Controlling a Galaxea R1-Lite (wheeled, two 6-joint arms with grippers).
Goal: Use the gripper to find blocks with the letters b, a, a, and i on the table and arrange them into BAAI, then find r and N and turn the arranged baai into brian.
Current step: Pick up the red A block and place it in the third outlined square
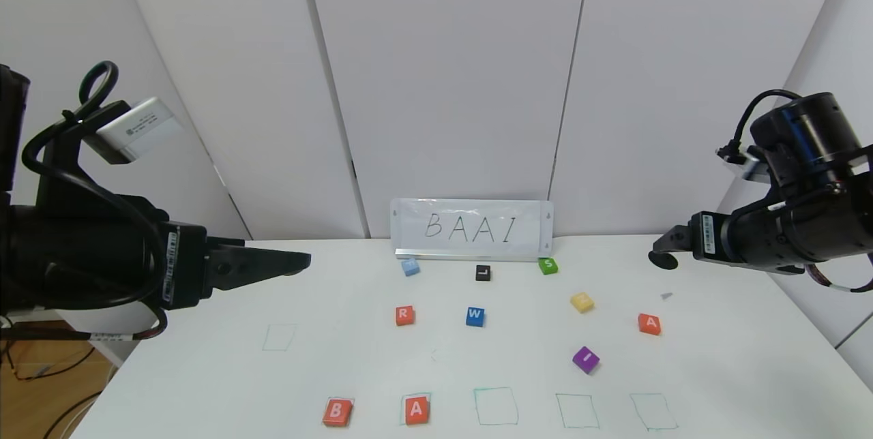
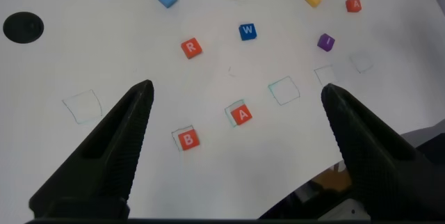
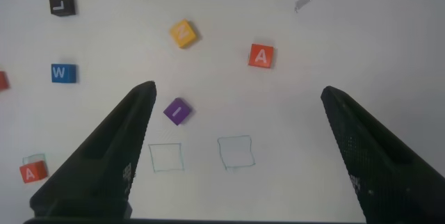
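Looking from the fingers outward, you see both grippers spread wide and holding nothing. Your left gripper [image 2: 236,154] has matte black, wedge-shaped fingers [image 2: 111,151] that taper to blunt tips; it hangs above the near left part of the table [image 1: 716,371]. Your right gripper [image 3: 240,154] has the same dark tapered fingers [image 3: 361,154], faintly dimpled on the inner face, and hovers over the right side.

Below them the table is smooth, white and matte, marked with thin green hand-drawn squares [image 1: 496,405] along the near edge and one more farther left. A black round hole [image 2: 23,26] shows in the left wrist view.

Your blocks are small flat squares with rounded corners and white letters. The orange-red B [image 1: 337,412] and an orange-red A [image 1: 417,410] sit side by side in the two leftmost near squares. The second orange-red A [image 1: 649,324] lies far right, apart from the rest. The purple I [image 1: 586,359] sits tilted, nearer you than that A and just beyond the empty squares. The orange-red R [image 1: 404,315] lies mid-table, left of a blue W block [image 1: 475,316].

Farther back you have a yellow block [image 1: 582,302], a black L block [image 1: 483,273], a green S block [image 1: 548,265] and a pale blue block [image 1: 410,266], in front of a glossy white sign [image 1: 472,228] hand-lettered BAAI against the wall.
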